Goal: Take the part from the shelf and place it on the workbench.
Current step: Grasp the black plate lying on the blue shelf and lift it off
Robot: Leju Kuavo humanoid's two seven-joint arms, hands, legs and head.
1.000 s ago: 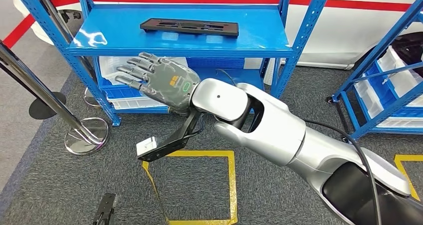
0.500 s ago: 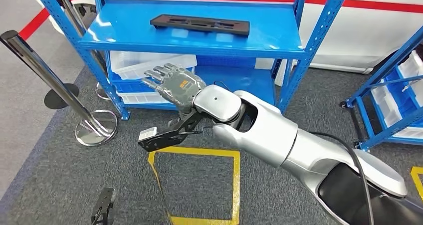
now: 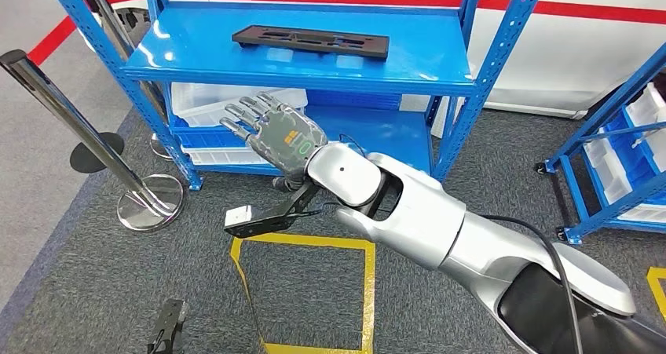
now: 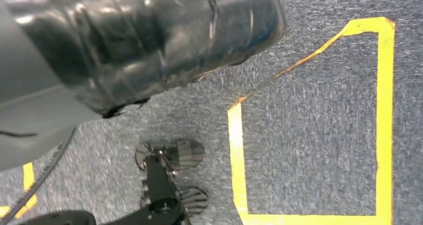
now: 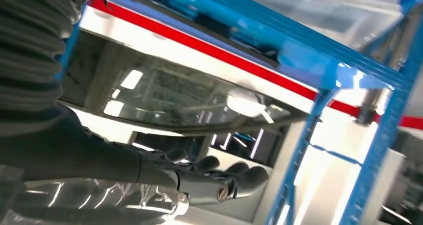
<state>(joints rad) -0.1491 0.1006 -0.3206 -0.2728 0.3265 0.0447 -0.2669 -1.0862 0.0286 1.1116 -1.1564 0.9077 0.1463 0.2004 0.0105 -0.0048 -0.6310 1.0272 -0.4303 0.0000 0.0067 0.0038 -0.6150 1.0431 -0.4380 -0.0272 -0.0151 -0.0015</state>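
A long flat black part (image 3: 311, 41) lies on the top board of the blue shelf (image 3: 196, 52), near its middle. My right hand (image 3: 271, 130) is raised in front of the shelf, below the top board's front edge, with its fingers spread apart and nothing in them. The hand stays apart from the part. In the right wrist view the dark fingers (image 5: 219, 177) stretch out under the blue shelf frame (image 5: 319, 68).
Clear plastic bins (image 3: 200, 103) sit on the lower shelf board. Chrome barrier posts (image 3: 86, 134) stand to the left. Another blue rack with bins (image 3: 620, 142) is at the right. A yellow taped square (image 3: 306, 291) marks the grey carpet (image 4: 319, 120).
My right hand has come down a little and moved further below the top board's front edge. The camera view shifted slightly between the frames.
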